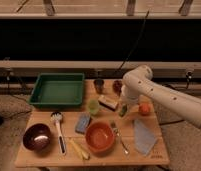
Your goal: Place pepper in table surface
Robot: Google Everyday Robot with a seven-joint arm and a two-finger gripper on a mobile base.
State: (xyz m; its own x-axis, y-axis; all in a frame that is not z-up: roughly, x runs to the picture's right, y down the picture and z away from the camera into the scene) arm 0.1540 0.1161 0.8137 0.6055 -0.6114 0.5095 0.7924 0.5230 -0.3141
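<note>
Tool (123, 108) down at right-centre of tabletop (154, 156), hidden under white arm; grip state cannot be told. Green tray (57, 90) far left, pale green cup (93, 106), orange bowl (100, 137), then pepper (122, 110) at tool, orange-red fruit (144, 108) just right.

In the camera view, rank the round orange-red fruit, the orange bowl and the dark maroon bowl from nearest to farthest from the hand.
The hand hangs low over the light-brown wooden tabletop, right of centre.
1. Round orange-red fruit: just beside the hand, toward the right edge.
2. Orange bowl: front centre.
3. Dark maroon bowl: front left corner.
</note>
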